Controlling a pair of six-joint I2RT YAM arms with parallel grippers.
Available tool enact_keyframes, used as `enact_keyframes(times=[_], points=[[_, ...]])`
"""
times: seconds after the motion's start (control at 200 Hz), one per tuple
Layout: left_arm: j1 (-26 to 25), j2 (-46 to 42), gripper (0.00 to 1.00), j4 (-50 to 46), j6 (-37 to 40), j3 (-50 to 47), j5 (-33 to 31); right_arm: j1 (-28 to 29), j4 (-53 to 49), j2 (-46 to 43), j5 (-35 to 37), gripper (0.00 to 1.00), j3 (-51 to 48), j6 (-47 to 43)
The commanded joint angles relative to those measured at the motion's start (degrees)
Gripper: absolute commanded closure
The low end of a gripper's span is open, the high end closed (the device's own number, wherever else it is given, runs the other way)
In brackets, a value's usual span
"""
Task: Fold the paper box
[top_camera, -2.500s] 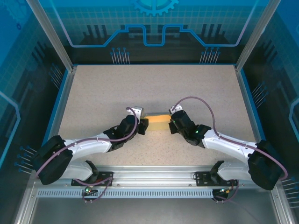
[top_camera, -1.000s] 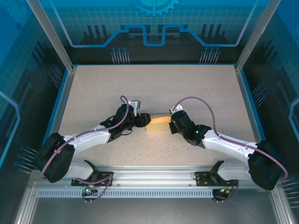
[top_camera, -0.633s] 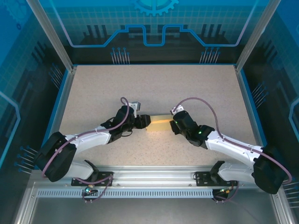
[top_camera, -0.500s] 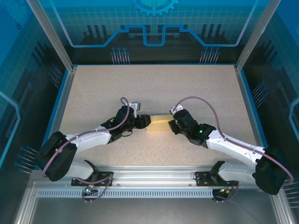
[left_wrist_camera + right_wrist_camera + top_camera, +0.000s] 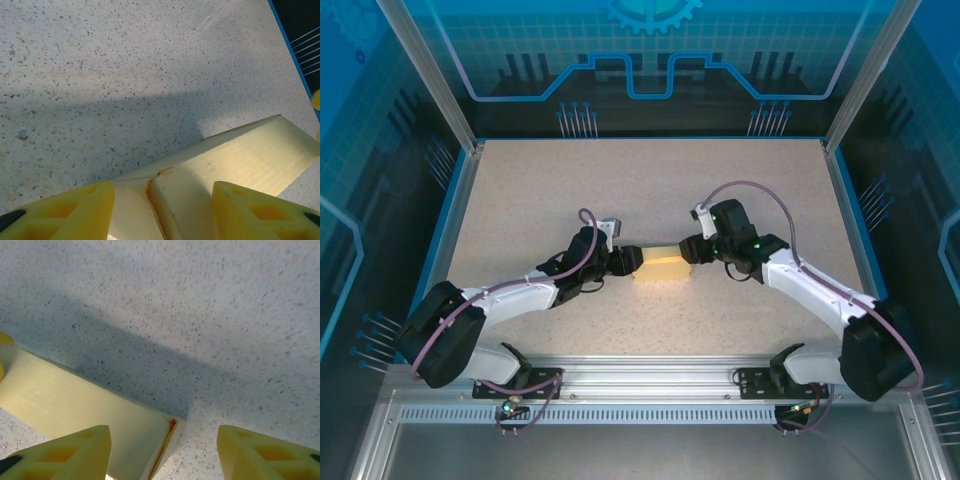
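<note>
Top view, near to far: the two arms rose from their bases at the 6 o'clock edge of the speckled table (image 5: 650,180) and reached inward toward its middle. The left gripper (image 5: 632,262) met the 9 o'clock end of the paper box (image 5: 663,266), and the right gripper (image 5: 692,252) stood at its 3 o'clock end. The box, pale yellow and folded into a long flat shape, lay along the 9-to-3 line just to the 6 o'clock side of the table's centre. Left wrist view: the left gripper (image 5: 162,192) had its yellow fingers (image 5: 75,210) part open on either side of the box (image 5: 225,160), whose creased end filled the gap between them while its body ran off toward 2 o'clock, throwing a shadow on the table. Right wrist view: the right gripper (image 5: 162,435) held its fingers (image 5: 65,452) wide apart. A corner of the box (image 5: 85,400) sat beside the 7 o'clock finger, and bare table separated it from the 5 o'clock finger. Beyond the box, toward 12 o'clock, lay table surface.
</note>
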Motion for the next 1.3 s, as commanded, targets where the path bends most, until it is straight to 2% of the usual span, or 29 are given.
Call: enact_keyframes(times=[0.0, 0.2, 0.29, 0.635, 0.85, 1.166, 1.296], points=[[-0.2, 0.9, 0.45, -1.9, 0.0, -1.5, -0.2, -3.2, 1.5, 3.1, -11.0, 0.41, 2.5, 0.2], [-0.3, 0.6, 0.45, -1.4, -0.4, -1.6, 0.0, -7.6, 4.8, 6.8, -18.6, 0.43, 1.3, 2.1], [-0.3, 0.6, 0.45, -1.2, -0.5, -1.8, 0.0, -9.2, 6.2, 7.3, -20.6, 0.44, -2.3, 2.8], [-0.3, 1.1, 0.45, 0.6, -1.7, -3.3, 0.0, -10.1, 11.9, 7.7, -20.9, 0.51, -11.1, 5.8], [-0.3, 1.1, 0.44, 1.2, -2.1, -3.3, 0.3, -10.3, 13.7, 8.2, -22.6, 0.55, -12.3, 6.5], [-0.3, 1.2, 0.44, 1.3, -1.9, -3.1, 0.0, -10.7, 12.2, 4.0, -27.4, 0.44, -5.9, 8.2], [-0.3, 1.3, 0.44, 1.3, -1.7, -3.0, -0.2, -10.7, 10.8, 3.6, -27.8, 0.43, -5.4, 7.6]])
